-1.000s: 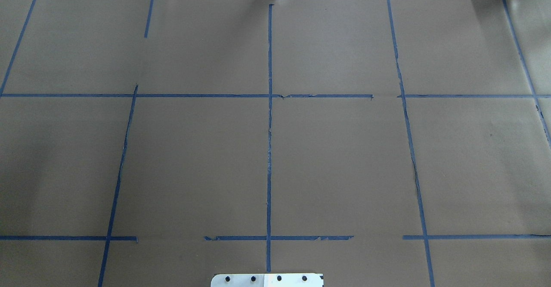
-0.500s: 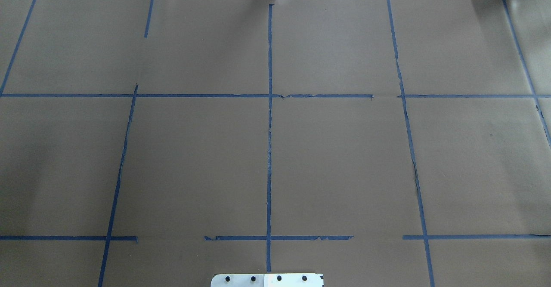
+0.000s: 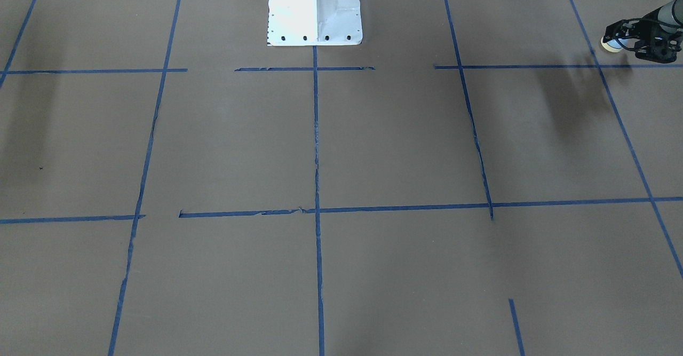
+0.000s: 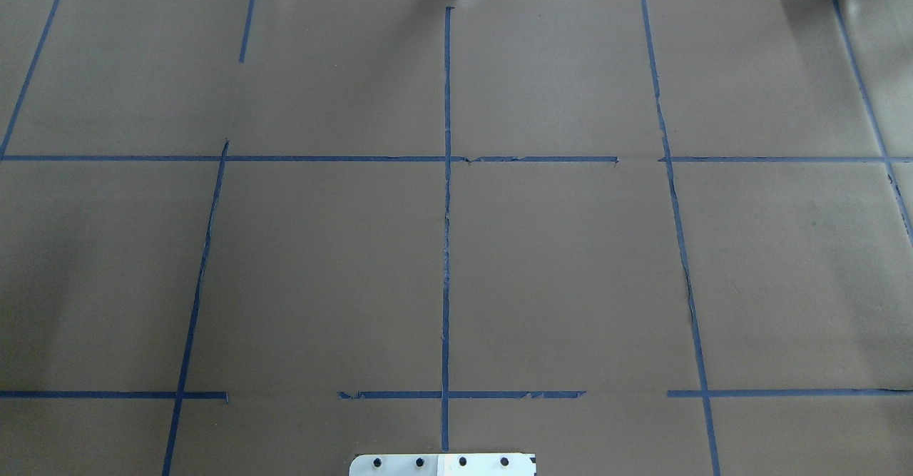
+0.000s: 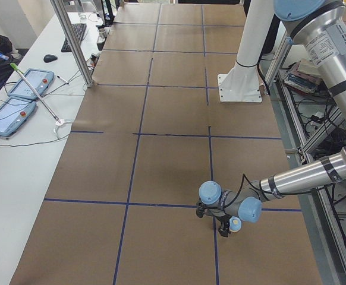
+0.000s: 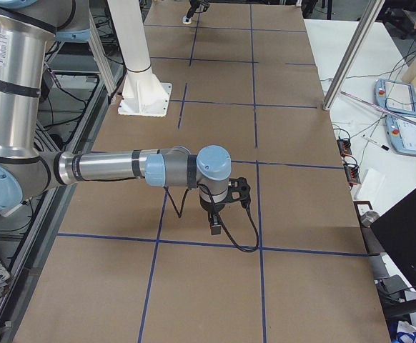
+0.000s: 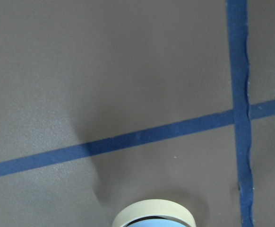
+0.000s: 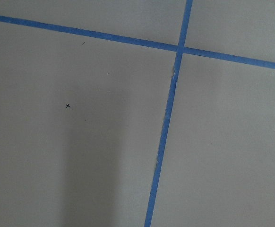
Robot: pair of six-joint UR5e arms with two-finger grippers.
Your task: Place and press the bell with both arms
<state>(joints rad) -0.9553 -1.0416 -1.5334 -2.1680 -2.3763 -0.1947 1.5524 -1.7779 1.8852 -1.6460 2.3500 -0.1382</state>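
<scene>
Exterior front-facing view: left fingers (image 3: pixel 620 25) wide open beside the bell (image 3: pixel 610 44).

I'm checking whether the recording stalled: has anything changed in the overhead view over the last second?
Nothing visibly changed. The table, blue tape lines and white pedestal base look the same; the bell is outside that view.

Blue tape lines (image 4: pixel 446 247) cross the brown table (image 4: pixel 321 262); a keyboard (image 5: pixel 76 37) lies alongside.

A blue tape grid (image 4: pixel 446 247) crosses the brown table (image 4: pixel 570 283); the bell (image 7: pixel 152 210) is light blue and cream, the pedestal (image 3: pixel 315 9) white, the left arm (image 5: pixel 304 177) silver with light-blue caps (image 5: pixel 210 193)
</scene>
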